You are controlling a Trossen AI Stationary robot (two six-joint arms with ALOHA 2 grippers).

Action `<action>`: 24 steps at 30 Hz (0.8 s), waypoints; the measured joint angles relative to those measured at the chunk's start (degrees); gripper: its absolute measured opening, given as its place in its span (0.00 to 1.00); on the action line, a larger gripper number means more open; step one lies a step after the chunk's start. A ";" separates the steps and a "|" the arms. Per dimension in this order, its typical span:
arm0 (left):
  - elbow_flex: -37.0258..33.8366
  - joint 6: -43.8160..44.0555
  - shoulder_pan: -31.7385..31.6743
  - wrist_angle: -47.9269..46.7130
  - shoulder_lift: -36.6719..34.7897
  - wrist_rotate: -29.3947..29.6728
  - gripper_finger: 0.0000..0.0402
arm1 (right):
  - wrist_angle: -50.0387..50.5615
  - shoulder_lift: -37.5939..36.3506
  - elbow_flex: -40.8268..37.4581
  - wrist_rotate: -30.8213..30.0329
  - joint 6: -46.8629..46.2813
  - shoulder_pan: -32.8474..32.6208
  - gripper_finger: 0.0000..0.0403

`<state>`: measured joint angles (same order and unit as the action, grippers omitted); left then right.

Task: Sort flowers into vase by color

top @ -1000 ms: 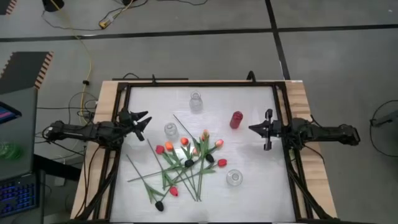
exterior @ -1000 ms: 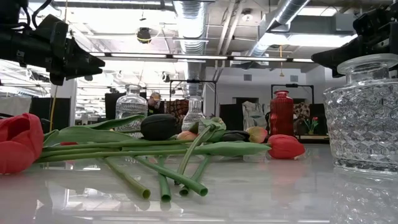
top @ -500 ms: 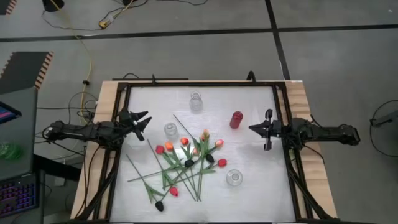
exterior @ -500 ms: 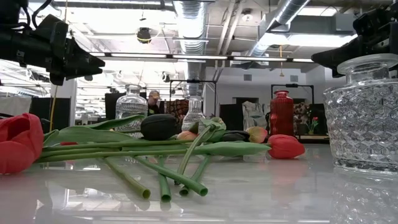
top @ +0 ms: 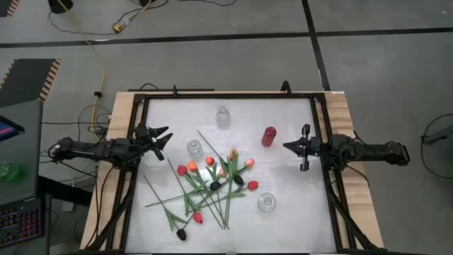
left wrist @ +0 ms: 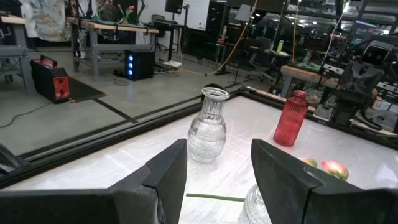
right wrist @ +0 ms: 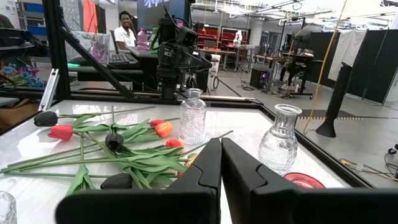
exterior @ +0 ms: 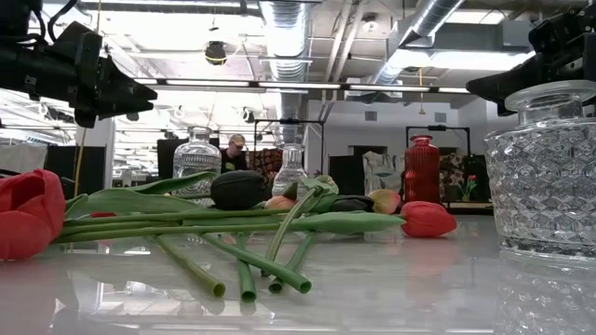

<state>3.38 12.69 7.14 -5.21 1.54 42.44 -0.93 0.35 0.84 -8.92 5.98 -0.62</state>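
The tulips (top: pixel 212 185) lie in a loose heap on the white table, stems crossing, with red, orange, pink and black heads; the low view shows them lying flat (exterior: pixel 233 219). My left gripper (top: pixel 161 139) hovers open near the table's left edge, above and left of the heap; in its wrist view the fingers frame a clear vase (left wrist: pixel 208 124). My right gripper (top: pixel 286 146) hovers shut near the right edge, right of the red vase (top: pixel 268 136), pointing at the flowers (right wrist: pixel 112 149). Neither gripper touches anything.
Three clear glass vases stand upright: one near the far edge (top: pixel 223 115), one just behind the heap (top: pixel 194 149), one toward the near right (top: pixel 265 202). A dark frame (top: pixel 212 95) rims the table. A person (right wrist: pixel 127 31) sits beyond the table.
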 joint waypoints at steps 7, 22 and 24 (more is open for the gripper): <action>0.02 0.28 0.02 0.00 0.00 0.00 0.42 | -0.30 0.02 -0.02 -0.01 0.02 0.01 0.09; 0.01 0.44 0.02 0.00 0.00 -0.02 0.42 | -9.20 0.00 -0.24 -1.26 -5.43 0.02 0.10; 0.00 0.16 0.00 0.00 0.00 0.00 0.42 | -9.38 -0.01 -0.22 -1.93 -8.57 0.02 0.11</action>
<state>3.38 12.85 7.14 -5.21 1.54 42.44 -10.31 0.34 0.62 -10.85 -2.58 -0.60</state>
